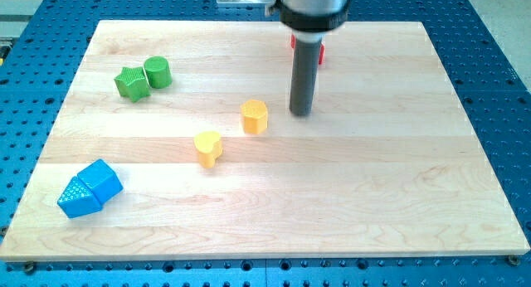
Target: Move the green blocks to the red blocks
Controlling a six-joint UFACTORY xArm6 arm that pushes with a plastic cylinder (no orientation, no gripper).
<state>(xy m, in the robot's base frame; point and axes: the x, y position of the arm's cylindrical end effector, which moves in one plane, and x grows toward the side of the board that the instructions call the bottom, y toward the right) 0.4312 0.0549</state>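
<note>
A green star block [131,83] and a green cylinder [157,72] sit touching at the view's upper left of the wooden board [373,196]. Two red blocks show only as slivers behind my rod near the view's top centre; their shapes cannot be made out. My tip [300,113] rests on the board just below the red blocks, far to the right of the green blocks and a little right of the yellow hexagon block.
A yellow hexagon block [255,117] and a yellow heart block [207,148] lie mid-board. Two blue blocks, a cube [104,180] and a triangle [76,199], touch at the lower left. A blue perforated table [498,88] surrounds the board.
</note>
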